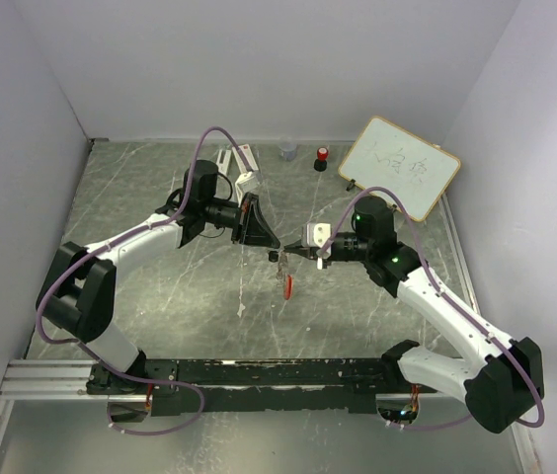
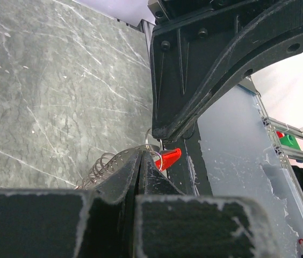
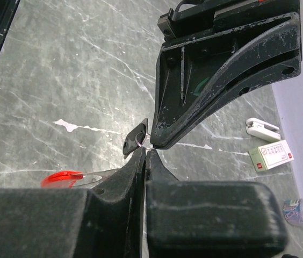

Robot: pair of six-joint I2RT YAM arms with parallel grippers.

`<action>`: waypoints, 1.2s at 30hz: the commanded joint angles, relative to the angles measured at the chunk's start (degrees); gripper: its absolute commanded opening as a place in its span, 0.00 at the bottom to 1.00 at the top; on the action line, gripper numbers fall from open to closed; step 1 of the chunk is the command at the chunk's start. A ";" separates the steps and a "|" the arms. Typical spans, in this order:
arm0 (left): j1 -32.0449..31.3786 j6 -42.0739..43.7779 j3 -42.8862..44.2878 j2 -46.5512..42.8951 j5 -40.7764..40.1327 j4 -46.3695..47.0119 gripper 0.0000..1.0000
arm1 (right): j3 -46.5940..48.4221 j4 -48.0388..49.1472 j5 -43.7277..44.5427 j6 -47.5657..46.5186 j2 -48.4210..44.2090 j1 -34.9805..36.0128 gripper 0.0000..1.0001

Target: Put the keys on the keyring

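Over the middle of the table my left gripper [image 1: 262, 240] and right gripper [image 1: 300, 253] meet tip to tip. Both are shut on the thin silver ring [image 2: 155, 148] of the keyring [image 1: 280, 261]. In the left wrist view the ring loops over my closed left gripper [image 2: 139, 155], with a silver coil of chain [image 2: 100, 167] to its left and a red plastic piece [image 2: 169, 158] to its right. A black key head [image 3: 134, 140] hangs on the ring just above my closed right gripper [image 3: 145, 152]. The red piece [image 1: 288, 286] dangles below them.
A small whiteboard [image 1: 399, 166] leans at the back right. A red-topped black cylinder [image 1: 322, 158] and a small clear cup [image 1: 287, 150] stand by the back wall. A white patch marks the table. A small box [image 3: 271, 155] sits further off.
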 commanded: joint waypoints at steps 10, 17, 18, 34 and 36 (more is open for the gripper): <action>-0.27 0.47 0.71 -1.71 0.09 0.35 0.07 | 1.81 2.59 -1.01 -0.27 0.92 0.16 0.00; -0.65 1.11 0.80 -1.65 -0.42 -0.42 0.07 | 1.60 4.02 -1.19 0.29 1.12 0.19 0.00; -0.69 1.19 0.87 -1.56 -0.48 -0.51 0.07 | 1.59 4.08 -1.19 0.31 1.11 0.19 0.00; -0.91 2.52 1.09 -1.58 -2.82 -1.74 0.07 | 2.01 4.10 -1.19 0.39 0.79 0.19 0.00; -0.85 2.65 1.16 -1.63 -3.10 -1.87 0.07 | 2.01 4.17 -1.11 0.47 0.67 0.17 0.00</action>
